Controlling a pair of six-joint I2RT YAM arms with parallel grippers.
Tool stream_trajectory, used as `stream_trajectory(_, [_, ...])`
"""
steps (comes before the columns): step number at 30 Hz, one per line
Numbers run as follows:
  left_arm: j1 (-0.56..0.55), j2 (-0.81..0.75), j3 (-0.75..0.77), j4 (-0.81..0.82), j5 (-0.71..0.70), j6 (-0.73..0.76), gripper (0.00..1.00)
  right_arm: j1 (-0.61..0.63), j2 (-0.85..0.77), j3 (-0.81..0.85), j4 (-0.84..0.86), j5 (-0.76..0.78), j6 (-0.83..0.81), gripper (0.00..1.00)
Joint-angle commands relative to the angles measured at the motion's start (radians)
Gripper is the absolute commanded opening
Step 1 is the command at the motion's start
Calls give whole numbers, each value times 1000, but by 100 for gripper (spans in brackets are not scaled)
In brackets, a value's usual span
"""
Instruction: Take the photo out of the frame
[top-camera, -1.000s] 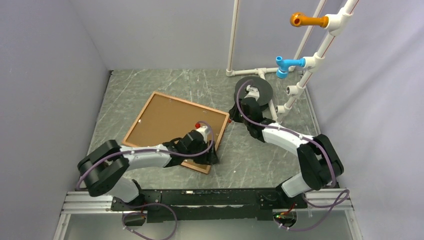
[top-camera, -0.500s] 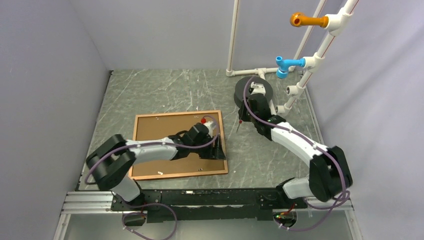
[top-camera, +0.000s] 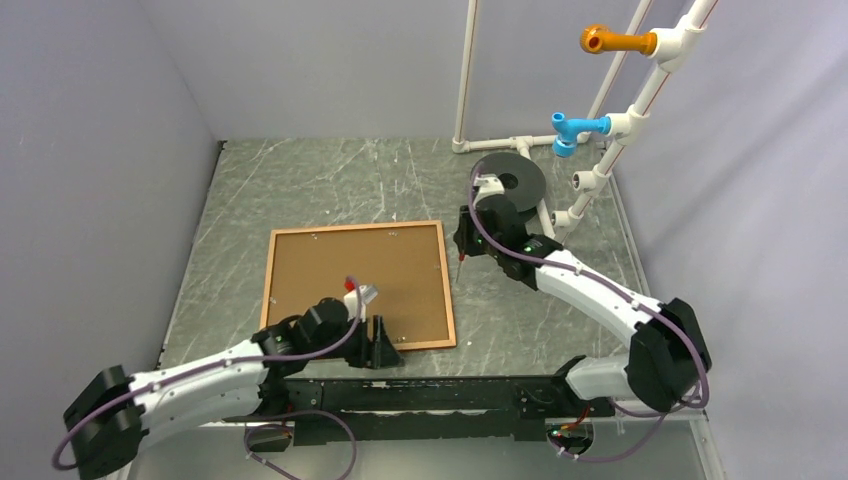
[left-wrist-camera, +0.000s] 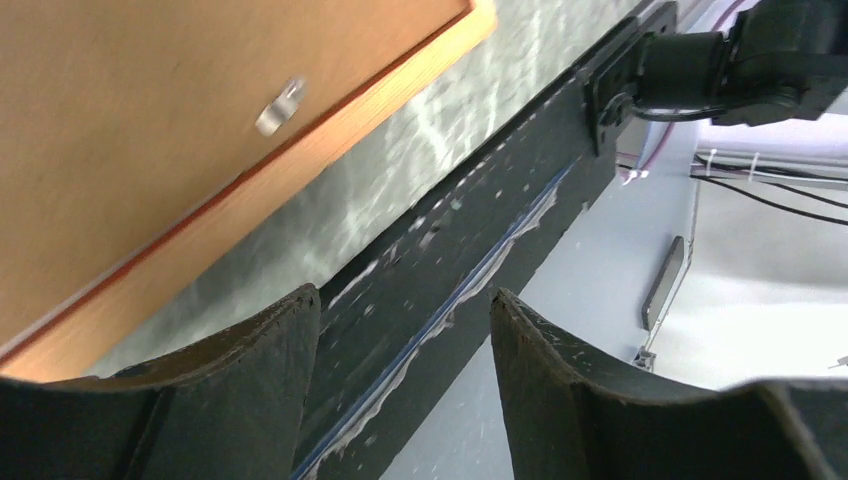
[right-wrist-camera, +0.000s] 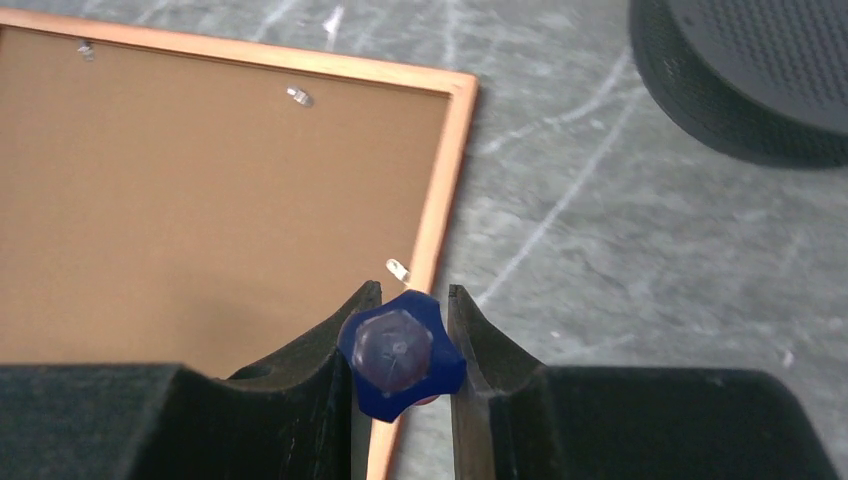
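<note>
My left gripper (left-wrist-camera: 405, 305): jaws fairly wide, nothing between them, touching nothing. It hangs just past the near rail of the frame (top-camera: 447, 285), by the near right corner, above the black rail (left-wrist-camera: 480, 240) at the table edge.

My right gripper (right-wrist-camera: 410, 295): jaws narrow, clamped on the blue handle of a screwdriver (right-wrist-camera: 402, 352), shaft pointing down. The tool sits at the frame's right rail, toward the far corner. I cannot tell whether the tip touches wood or the table (top-camera: 300, 180).

The frame lies flat, back side up, mid-table, squared to the table edges. The brown backing panel (top-camera: 350, 262) fills it, with small metal tabs (right-wrist-camera: 299, 97) along the rails. The photo is not visible, since the panel covers the whole opening. A black disc (top-camera: 530, 185) sits well behind the right gripper.

Changes: one second ago the frame lay diagonal; half a second ago it was already squared, as it is now. Half a second ago my left gripper was over the panel by the right rail; it has since pulled back to the near edge, arm drawn in. My right gripper has shifted left, closer to the frame, same grip on the screwdriver.
</note>
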Motion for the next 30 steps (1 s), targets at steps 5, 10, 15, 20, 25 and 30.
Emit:
stream_trajectory(5, [-23, -240, -86, -199, -125, -101, 69, 177, 109, 149, 40, 122, -22, 0])
stream_trajectory(10, [-22, -139, -36, -235, -258, -78, 71, 209, 151, 145, 75, 135, -5, 0])
stream_trajectory(15, [18, 36, 65, -259, -348, -16, 75, 200, 209, 182, 84, 159, -31, 0])
stream_trajectory(20, [83, 119, 124, -259, -346, 68, 75, 152, 290, 274, 42, 156, -68, 0])
stream_trajectory(25, [144, 117, 136, -278, -337, 123, 75, 84, 327, 335, 43, 124, -91, 0])
stream_trajectory(30, [171, 107, 120, -184, -217, 151, 76, 28, 382, 409, 31, 99, -98, 0])
